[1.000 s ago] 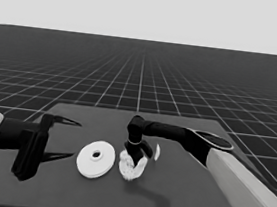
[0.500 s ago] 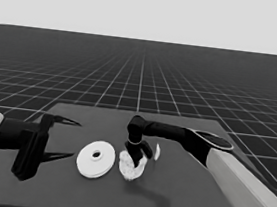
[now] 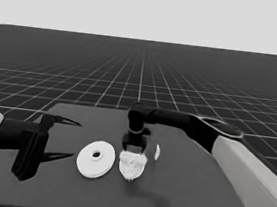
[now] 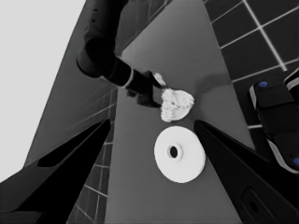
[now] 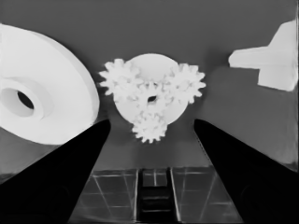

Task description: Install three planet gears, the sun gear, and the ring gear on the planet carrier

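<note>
Four gears sit on the smaller round part (image 5: 150,100), directly below the right gripper (image 5: 149,122).
Its fingers are spread wide, holding nothing. The larger round part (image 3: 96,159) lies beside it; a thin white piece (image 5: 271,58) opposite. The left gripper (image 3: 63,139) waits open over the table (image 3: 178,198).

My views are dim and evenly lit, edges softly blurred, white parts bright without glare.
</note>
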